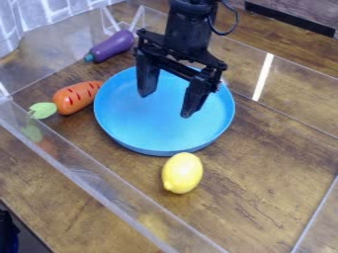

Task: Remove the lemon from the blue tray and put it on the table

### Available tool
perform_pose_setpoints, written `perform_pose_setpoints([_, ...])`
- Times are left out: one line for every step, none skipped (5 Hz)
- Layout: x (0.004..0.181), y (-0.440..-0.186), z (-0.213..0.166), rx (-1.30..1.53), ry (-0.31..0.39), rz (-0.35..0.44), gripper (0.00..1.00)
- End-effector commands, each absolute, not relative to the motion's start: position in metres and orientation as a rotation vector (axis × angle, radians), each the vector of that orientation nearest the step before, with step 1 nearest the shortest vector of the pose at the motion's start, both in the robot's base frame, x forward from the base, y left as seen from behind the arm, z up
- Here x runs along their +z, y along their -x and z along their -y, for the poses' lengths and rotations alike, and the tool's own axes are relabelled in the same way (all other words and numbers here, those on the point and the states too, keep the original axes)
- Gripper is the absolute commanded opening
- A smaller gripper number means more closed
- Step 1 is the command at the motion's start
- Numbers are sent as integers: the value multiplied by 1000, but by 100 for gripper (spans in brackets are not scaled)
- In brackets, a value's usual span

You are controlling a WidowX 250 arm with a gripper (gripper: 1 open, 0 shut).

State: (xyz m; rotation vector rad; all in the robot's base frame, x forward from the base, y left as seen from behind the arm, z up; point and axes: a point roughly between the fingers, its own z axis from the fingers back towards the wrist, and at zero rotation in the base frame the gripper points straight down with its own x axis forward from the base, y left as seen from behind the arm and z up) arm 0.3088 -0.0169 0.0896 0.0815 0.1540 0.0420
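Note:
The yellow lemon [183, 173] lies on the dark wood table [284, 188], just in front of the blue tray's near rim and outside it. The round blue tray [126, 119] sits in the middle with nothing in it. My black gripper [169, 97] hangs pointing down over the tray's centre, open, its two fingers [145, 79] spread wide with nothing between them. It is behind and above the lemon, not touching it.
An orange carrot with a green top [73, 97] lies left of the tray. A purple eggplant [113, 44] rests at the back left. Clear plastic edging [79, 168] runs along the table's front left side.

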Motion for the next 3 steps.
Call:
perform_pose_setpoints([101, -310, 21, 57, -78, -108, 100])
perform_pose_setpoints([92, -313, 10, 70, -80, -112, 100])
perform_pose_setpoints([83, -317, -1, 83, -84, -113, 100])
